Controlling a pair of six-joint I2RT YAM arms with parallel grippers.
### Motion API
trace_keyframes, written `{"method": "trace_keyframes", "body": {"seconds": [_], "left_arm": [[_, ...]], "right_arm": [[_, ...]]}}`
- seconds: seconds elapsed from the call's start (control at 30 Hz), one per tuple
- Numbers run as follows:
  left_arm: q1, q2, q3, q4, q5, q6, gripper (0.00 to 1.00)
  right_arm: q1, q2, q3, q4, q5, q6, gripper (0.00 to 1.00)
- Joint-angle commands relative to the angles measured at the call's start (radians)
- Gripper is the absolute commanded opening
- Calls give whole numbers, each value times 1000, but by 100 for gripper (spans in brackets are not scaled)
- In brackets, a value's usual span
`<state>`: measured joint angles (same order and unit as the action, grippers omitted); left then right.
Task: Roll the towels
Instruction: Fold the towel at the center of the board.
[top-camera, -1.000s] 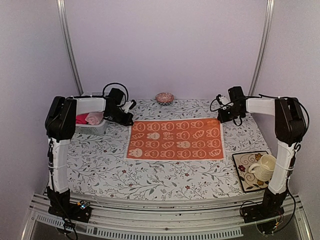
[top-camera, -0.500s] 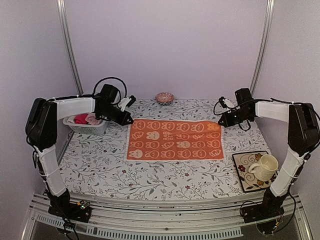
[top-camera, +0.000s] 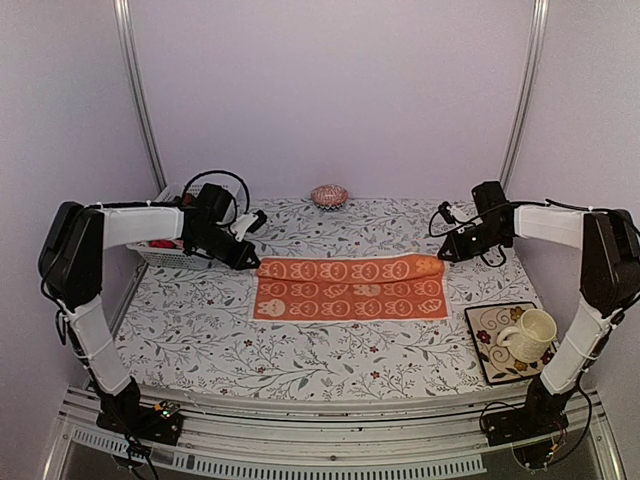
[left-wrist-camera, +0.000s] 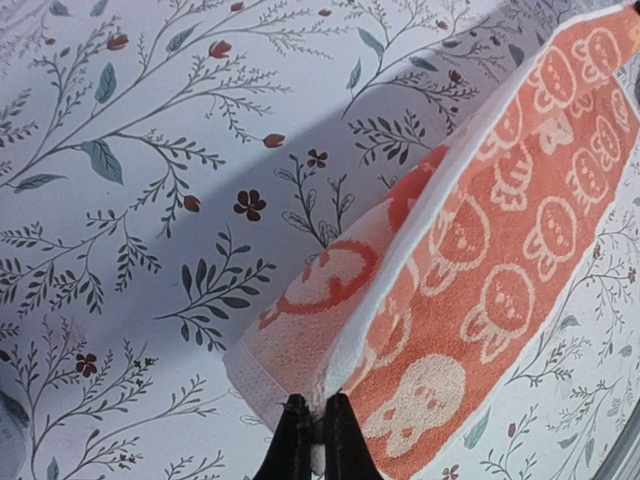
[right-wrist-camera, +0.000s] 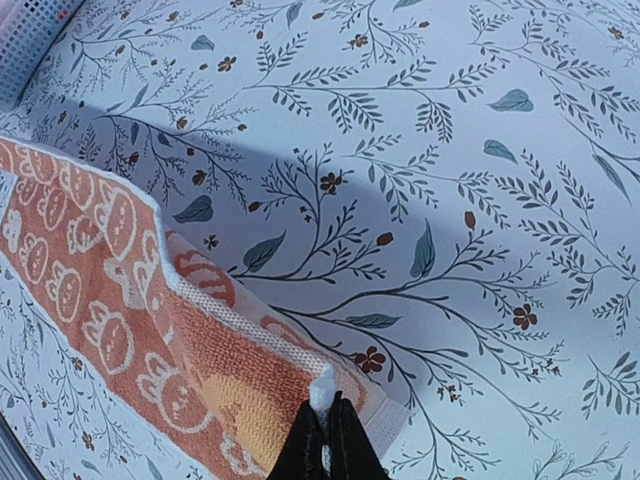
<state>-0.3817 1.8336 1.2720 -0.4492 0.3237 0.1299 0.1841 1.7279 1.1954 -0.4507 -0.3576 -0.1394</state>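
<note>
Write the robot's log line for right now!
left claw: shut on far-left corner of orange bunny-print cloth towel | right claw: shut on far-right corner | far edge: lifted, folded over

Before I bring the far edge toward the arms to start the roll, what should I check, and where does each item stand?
1. Left hand shut on the towel at its far left corner: ok.
2. Right hand shut on the far right corner: ok.
3. Both corners raised off the table: ok.
4. Near part of towel lying flat: ok.
5. Mug and plate apart from the towel, off to its right: ok.
6. Far edge level from corner to corner: cannot tell.
</note>
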Motion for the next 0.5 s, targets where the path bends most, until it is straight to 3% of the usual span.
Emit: {"method": "trace_keyframes", "body": {"seconds": [0.0,0.47], "left_arm": [[-3,-32,-24,-8,-20,2,0],[-3,-39,-72,-43,40,-10,0]], "right_arm": [[-2,8,-20,-37,17,-10,5],[0,7,-54,-99,55,-8,5]]}}
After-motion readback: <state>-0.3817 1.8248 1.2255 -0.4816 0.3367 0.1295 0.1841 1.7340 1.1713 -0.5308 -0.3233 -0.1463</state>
